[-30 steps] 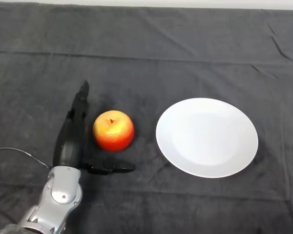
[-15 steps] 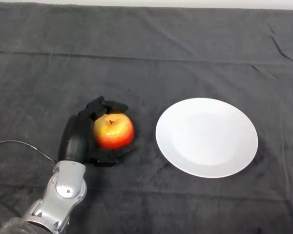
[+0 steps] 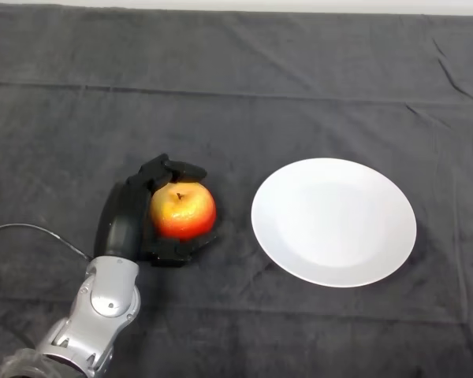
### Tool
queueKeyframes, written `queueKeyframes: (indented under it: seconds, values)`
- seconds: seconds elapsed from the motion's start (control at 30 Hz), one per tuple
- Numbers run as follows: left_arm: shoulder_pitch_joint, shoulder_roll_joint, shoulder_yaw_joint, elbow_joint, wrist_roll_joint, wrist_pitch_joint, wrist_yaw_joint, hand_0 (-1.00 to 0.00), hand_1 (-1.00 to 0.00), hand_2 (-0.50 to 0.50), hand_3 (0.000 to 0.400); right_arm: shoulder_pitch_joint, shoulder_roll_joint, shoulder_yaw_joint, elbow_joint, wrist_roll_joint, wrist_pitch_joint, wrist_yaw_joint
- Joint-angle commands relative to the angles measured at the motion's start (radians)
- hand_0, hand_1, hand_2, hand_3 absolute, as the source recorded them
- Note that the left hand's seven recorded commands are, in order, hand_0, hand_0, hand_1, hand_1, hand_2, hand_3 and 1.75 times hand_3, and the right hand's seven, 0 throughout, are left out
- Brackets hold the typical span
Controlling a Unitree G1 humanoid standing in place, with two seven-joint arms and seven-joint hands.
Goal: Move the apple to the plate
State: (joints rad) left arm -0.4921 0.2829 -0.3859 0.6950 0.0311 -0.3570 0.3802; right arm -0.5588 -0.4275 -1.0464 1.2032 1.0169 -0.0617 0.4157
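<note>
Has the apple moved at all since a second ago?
No. The apple sits the same distance left of the plate; only the left hand closed round it.

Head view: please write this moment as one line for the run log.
stage: grasp | robot hand: curled round apple | apple: on dark cloth, left of plate | plate: holds nothing

A single head view looks steeply down from above at the cloth-covered table [image 3: 299,79], fairly near.
</note>
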Motion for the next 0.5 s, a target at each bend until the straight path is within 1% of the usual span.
queueKeyframes:
  seconds: [0.03,0.23,0.5]
  values:
    - [-0.06,0.035,-0.022,-0.055,0.019,0.014,0.011,-1.0,-1.0,0.0,0.4,0.01,0.008,-0.0099,-0.039,0.0109,-0.008,-0.0048]
    - [-0.104,0.009,-0.033,-0.054,0.046,0.02,0.03,-1.0,-1.0,0.0,0.4,0.01,0.008,-0.0096,-0.039,0.0108,-0.008,-0.0051]
    - [-0.159,-0.044,-0.08,-0.013,0.068,0.009,0.063,-1.0,-1.0,0.0,0.4,0.01,0.008,-0.0095,-0.039,0.0109,-0.008,-0.005]
